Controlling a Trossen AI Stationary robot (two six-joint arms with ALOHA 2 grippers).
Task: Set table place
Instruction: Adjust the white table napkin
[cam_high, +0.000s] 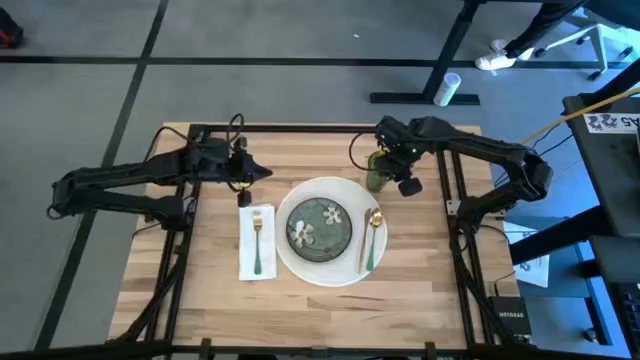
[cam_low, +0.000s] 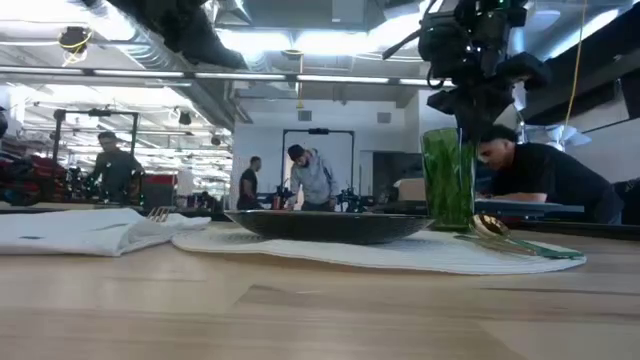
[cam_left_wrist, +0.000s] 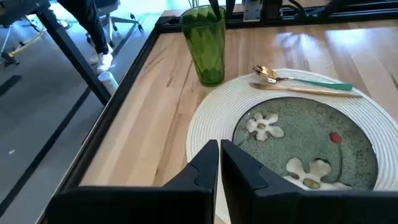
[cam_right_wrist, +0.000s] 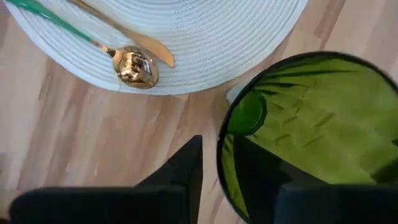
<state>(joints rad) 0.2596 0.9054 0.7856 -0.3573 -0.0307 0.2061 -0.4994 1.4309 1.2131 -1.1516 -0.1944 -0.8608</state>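
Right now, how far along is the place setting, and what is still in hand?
Mostly done: the white placemat carries the dark plate, with the spoon and knife on its right side, and the fork lies on the napkin. In hand: the right pincer straddles the rim of the green glass, which stands upright on the table. Left: releasing it. The left pincer is shut, above the placemat's edge.

The bench (cam_high: 200, 300) under me is a large rectangular light-wood butcher-block top of glued planks, lying flat, edged with thin black rails.
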